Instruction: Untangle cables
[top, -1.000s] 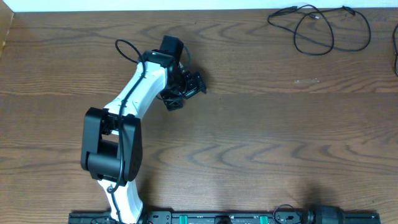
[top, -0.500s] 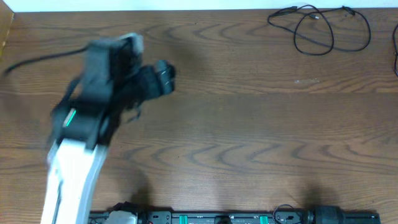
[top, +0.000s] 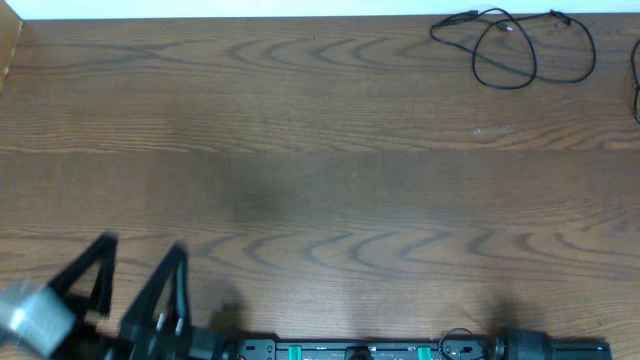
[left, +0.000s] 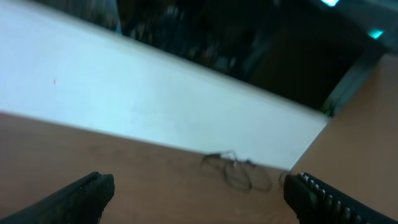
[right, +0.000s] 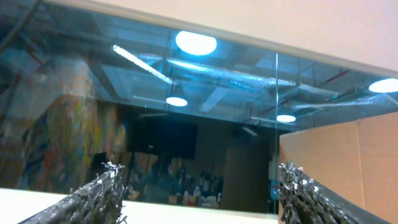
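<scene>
Left gripper (top: 135, 285) and right gripper (right: 199, 180) gape wide, empty (nothing pinched); cables (top: 508, 30) lie far right, so I'd grab one outer loop.

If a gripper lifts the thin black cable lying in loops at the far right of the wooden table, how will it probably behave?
The thin black cable lies in loose, crossing loops, so it is probably floppy and would sag when lifted. It looks very thin, so likely light. Pulled at one point, the crossed loops may drag together.
</scene>
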